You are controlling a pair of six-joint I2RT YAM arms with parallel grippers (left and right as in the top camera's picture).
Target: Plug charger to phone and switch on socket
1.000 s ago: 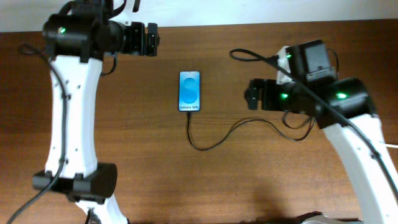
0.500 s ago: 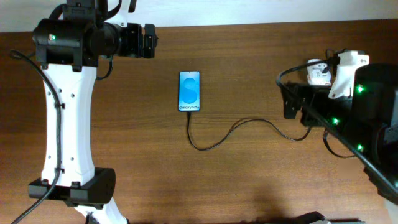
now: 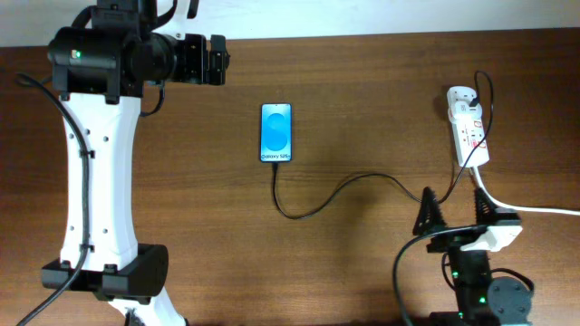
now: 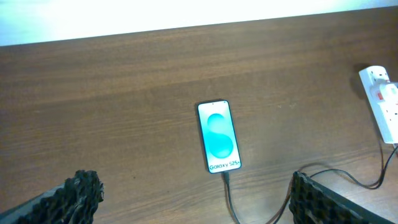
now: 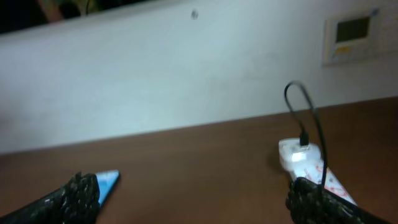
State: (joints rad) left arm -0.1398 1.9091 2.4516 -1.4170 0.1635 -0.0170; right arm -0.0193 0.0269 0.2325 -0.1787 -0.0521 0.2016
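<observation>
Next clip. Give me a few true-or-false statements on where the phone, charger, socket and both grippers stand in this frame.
The phone lies screen up on the table. True.
The left gripper is open and empty. True.
The right gripper is shut on the charger. False: it is open and holds nothing.
The charger reaches the phone's bottom edge. True.
The socket lies between the phone and the left gripper. False: it lies on the right gripper's side of the phone.
</observation>
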